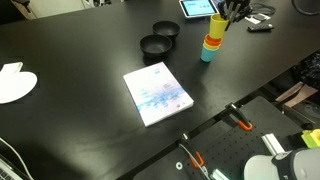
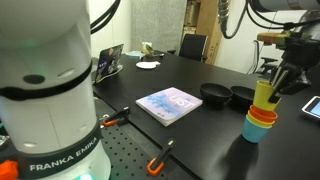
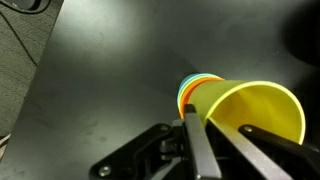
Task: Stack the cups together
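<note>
The lower cups stand as one stack on the black table. In both exterior views a yellow cup [image 1: 214,26] [image 2: 264,94] is held just above an orange cup [image 1: 211,43] [image 2: 261,116] and a teal-blue cup [image 1: 207,54] [image 2: 256,131]. My gripper [image 1: 225,14] [image 2: 277,80] is at the top yellow cup, its fingers closed on that cup's rim. In the wrist view one finger [image 3: 198,150] lies outside the yellow cup's wall [image 3: 245,105] and one inside, with orange and teal rims [image 3: 185,92] showing behind. A second yellow cup cannot be told apart.
Two black round bowls [image 1: 160,38] [image 2: 228,96] stand beside the stack. A book [image 1: 157,93] [image 2: 170,103] lies mid-table. A tablet [image 1: 196,7] and cables lie behind the stack. A white plate [image 1: 14,83] sits at the table's far side. Orange-handled clamps [image 2: 158,159] mark the edge.
</note>
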{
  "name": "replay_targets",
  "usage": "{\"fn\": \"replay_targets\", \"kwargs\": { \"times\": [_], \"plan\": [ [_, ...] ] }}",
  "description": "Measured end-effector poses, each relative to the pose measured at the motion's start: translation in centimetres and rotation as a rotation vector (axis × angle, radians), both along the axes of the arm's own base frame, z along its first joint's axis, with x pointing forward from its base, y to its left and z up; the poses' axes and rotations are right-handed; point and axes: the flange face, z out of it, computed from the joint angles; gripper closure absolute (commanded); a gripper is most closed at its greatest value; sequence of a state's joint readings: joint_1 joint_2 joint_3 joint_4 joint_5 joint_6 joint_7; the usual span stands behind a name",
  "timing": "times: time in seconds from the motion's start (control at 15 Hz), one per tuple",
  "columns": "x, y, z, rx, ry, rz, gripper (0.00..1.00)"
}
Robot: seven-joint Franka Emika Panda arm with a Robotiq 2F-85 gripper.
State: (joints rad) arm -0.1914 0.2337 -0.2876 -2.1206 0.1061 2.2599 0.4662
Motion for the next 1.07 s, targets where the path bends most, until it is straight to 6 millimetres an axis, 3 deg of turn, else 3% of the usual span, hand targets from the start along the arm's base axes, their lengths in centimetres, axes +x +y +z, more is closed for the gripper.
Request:
{"fn": "replay_targets", "kwargs": {
  "times": [0.53, 0.6, 0.67, 1.07],
  "plan": [
    [0.8, -0.4, -2.4, 0.022, 0.013, -0.014, 0.96],
    [0.9, -0.5, -2.5, 0.022, 0.013, -0.017, 0.86],
    [1.1, -0.7, -2.7, 0.022, 0.013, -0.019, 0.68],
    [2.3, -1.4, -3.0, 0.016, 0.005, -0.029, 0.25]
  ]
}}
